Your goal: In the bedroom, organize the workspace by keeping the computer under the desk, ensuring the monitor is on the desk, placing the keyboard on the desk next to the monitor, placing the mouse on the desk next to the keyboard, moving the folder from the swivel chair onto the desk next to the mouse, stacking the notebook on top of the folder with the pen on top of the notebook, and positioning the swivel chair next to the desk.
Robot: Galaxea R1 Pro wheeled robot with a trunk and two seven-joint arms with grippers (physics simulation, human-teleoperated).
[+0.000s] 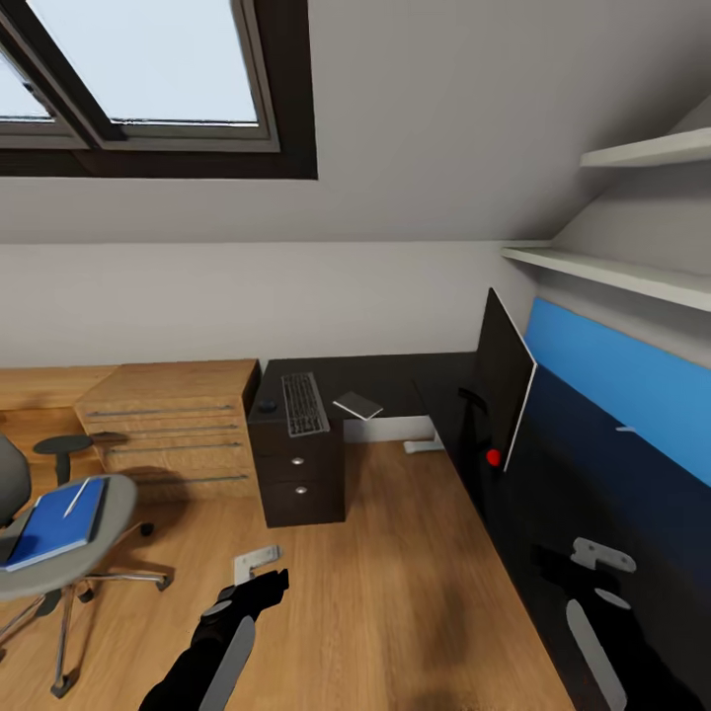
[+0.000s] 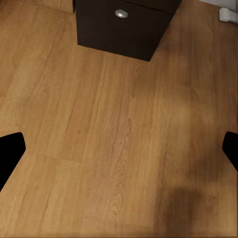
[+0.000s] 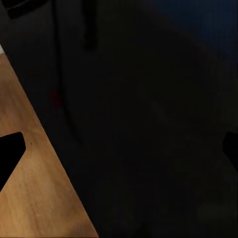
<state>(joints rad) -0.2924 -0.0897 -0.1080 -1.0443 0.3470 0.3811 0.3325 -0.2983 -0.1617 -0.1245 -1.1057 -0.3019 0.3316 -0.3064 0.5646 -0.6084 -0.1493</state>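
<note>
One blue folder (image 1: 54,523) lay on the swivel chair (image 1: 114,499) with the pen (image 1: 76,497) across it. We saw the keyboard (image 1: 304,403), mouse (image 1: 268,405) and notebook (image 1: 357,405) on the black table (image 1: 395,380), the monitor (image 1: 506,390) standing alongside. Our left end effector (image 2: 119,153) and right end effector (image 3: 119,153) were both open.
</note>
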